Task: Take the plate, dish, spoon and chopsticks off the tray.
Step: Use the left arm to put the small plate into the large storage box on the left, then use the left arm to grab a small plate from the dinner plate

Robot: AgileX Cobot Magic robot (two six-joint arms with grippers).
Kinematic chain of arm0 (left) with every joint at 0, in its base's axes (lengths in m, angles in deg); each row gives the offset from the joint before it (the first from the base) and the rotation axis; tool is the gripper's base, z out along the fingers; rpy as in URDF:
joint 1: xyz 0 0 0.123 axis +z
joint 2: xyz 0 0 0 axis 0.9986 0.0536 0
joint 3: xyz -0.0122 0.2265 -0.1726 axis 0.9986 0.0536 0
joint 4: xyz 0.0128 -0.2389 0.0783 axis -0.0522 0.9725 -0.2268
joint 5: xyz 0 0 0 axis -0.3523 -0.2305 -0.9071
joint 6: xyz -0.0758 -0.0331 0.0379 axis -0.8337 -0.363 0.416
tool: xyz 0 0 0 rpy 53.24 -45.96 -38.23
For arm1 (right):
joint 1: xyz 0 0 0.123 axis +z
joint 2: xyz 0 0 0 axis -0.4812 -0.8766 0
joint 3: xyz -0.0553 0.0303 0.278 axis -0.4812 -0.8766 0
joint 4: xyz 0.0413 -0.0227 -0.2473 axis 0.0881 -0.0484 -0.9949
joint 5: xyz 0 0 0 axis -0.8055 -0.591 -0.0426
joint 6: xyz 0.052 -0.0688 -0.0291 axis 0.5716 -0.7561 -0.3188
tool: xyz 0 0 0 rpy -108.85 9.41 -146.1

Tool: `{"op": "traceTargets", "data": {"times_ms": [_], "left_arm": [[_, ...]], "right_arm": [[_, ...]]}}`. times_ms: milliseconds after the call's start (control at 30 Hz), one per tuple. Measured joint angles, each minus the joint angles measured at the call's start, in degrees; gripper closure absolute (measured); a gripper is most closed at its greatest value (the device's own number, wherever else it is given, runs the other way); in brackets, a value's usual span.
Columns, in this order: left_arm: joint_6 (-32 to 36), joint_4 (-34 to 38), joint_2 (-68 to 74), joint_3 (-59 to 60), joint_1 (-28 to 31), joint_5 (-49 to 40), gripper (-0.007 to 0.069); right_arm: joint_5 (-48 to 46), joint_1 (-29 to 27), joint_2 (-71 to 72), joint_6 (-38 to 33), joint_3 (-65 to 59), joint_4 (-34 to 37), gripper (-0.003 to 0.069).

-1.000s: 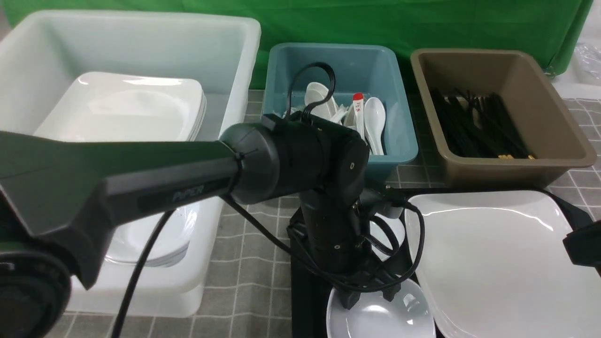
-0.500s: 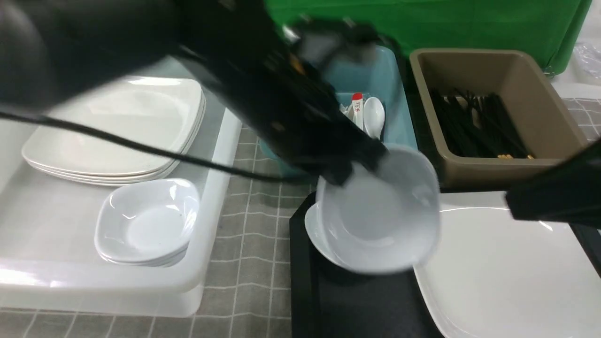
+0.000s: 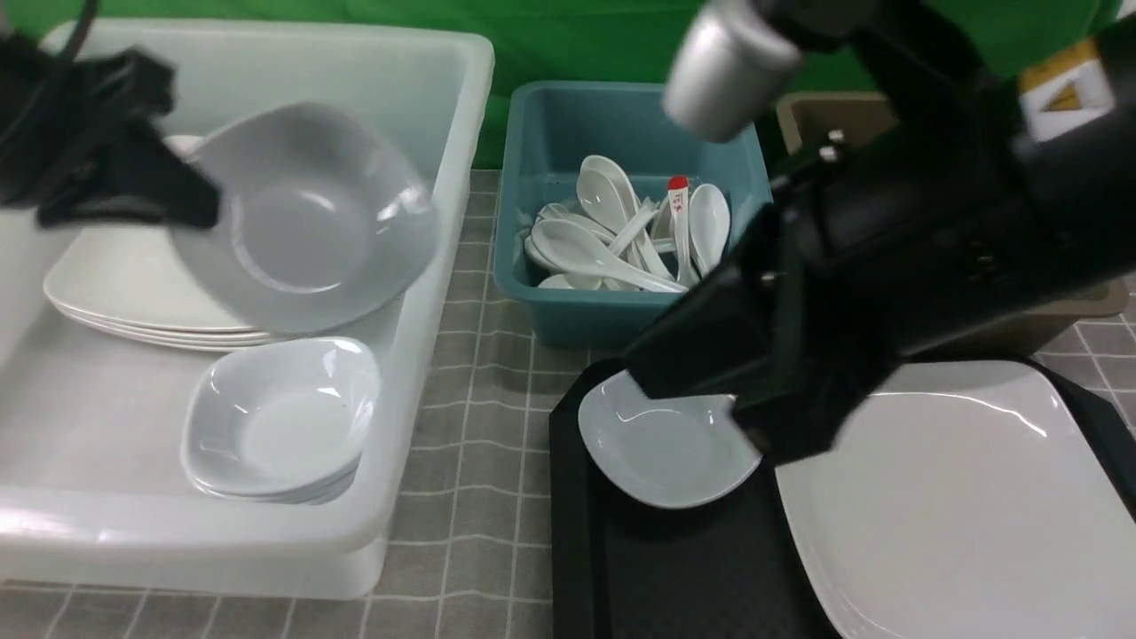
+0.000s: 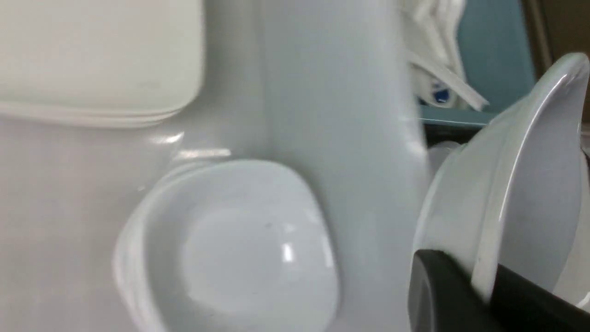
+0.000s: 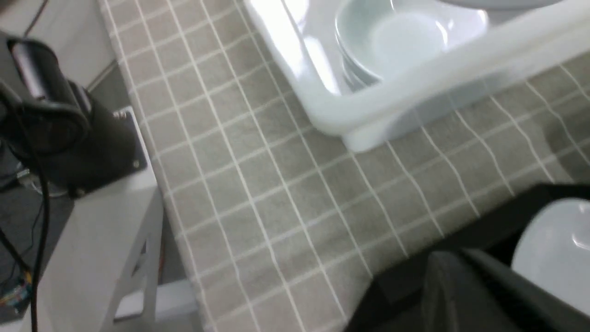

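Note:
My left gripper (image 3: 191,209) is shut on the rim of a small pale dish (image 3: 311,213) and holds it tilted in the air over the white tub (image 3: 444,293). The left wrist view shows the fingers (image 4: 442,290) pinching that dish's rim (image 4: 530,161). A second small dish (image 3: 661,444) lies on the black tray (image 3: 674,577), beside the large white plate (image 3: 958,515). My right gripper (image 5: 454,258) hangs high over the tray next to that dish (image 5: 557,249); its blurred fingers look closed and empty. No spoon or chopsticks show on the tray.
The white tub holds a stack of large plates (image 3: 115,293) and a stack of small dishes (image 3: 280,426). A teal tub (image 3: 550,124) holds several white spoons (image 3: 603,240). The brown tub (image 3: 825,111) is mostly hidden behind my right arm. A checked cloth (image 3: 479,497) covers the table.
My left gripper lifted a small dish off the tray and carried it left over the white tub. My right arm swung in from the right over the tray.

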Motion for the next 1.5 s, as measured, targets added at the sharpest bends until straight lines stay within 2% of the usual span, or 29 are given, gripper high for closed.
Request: {"op": "traceTargets", "data": {"times_ms": [133,233,433,567,600,633,667,700,800,833,900,1000,1067,1167,1233,1333,1500], "left_arm": [[-1.7,0.1,-2.9,12.1,5.2,8.2,0.0592],[-3.7,0.2,-3.4,18.4,5.6,12.2,0.0592],[-4.6,0.5,-3.4,23.8,5.6,16.3,0.0575],[-4.6,0.4,-3.6,24.8,5.6,18.4,0.0426],[-4.6,0.4,-3.6,24.8,5.6,18.4,0.0417],[-4.6,0.4,-3.6,24.8,5.5,18.1,0.0349],[-4.6,0.4,-3.6,24.8,5.5,18.0,0.0329],[-4.5,-0.4,-3.6,24.2,5.5,16.7,0.0259],[-4.9,-5.9,-3.6,19.0,5.5,9.9,0.0137],[-5.1,-6.3,-3.6,18.5,5.5,9.4,0.0132],[-9.1,-11.6,-3.7,11.8,5.5,3.5,0.0102],[-10.7,-13.0,-4.5,6.0,3.9,-0.5,0.0138],[-10.7,-13.1,-5.1,2.8,0.4,-1.0,0.0235],[-12.1,-12.9,-5.4,-0.2,-9.4,0.9,0.0461],[-14.3,-12.8,-4.4,-1.2,-18.2,3.3,0.0566],[-15.8,-13.4,-1.2,-2.1,-30.6,6.1,0.0611],[-15.5,-20.1,10.3,-4.7,-48.5,13.8,0.0617]], "right_arm": [[3.8,1.1,-3.2,0.8,0.5,-0.3,0.0631],[4.4,1.1,-5.3,1.2,1.8,-0.5,0.0631],[4.8,1.6,-8.2,1.2,5.4,-0.6,0.0631],[4.7,1.6,-10.2,1.2,8.8,-0.6,0.0632],[4.7,1.6,-10.2,1.2,8.9,-0.6,0.0632],[4.7,1.6,-10.4,1.2,9.1,-0.6,0.0632],[4.7,1.6,-10.4,1.2,9.1,-0.6,0.0632],[4.3,1.6,-10.5,1.2,9.2,-0.9,0.0632],[2.4,1.6,-10.5,1.7,9.4,-5.0,0.0632],[2.0,1.6,-10.5,1.9,9.4,-6.1,0.0632],[0.2,1.0,-10.1,4.5,9.4,-10.8,0.0631],[-3.1,-0.6,-8.8,7.3,9.4,-16.3,0.0631],[-5.7,-2.7,-7.5,9.0,9.4,-19.8,0.0629],[-10.1,-6.8,-5.7,10.6,9.4,-23.9,0.0629],[-13.5,-11.3,-4.4,10.9,8.8,-24.9,0.0629],[-15.4,-16.6,-2.7,11.5,6.0,-25.8,0.0629],[-15.1,-24.0,2.2,12.1,-2.7,-25.2,0.0629]]}}
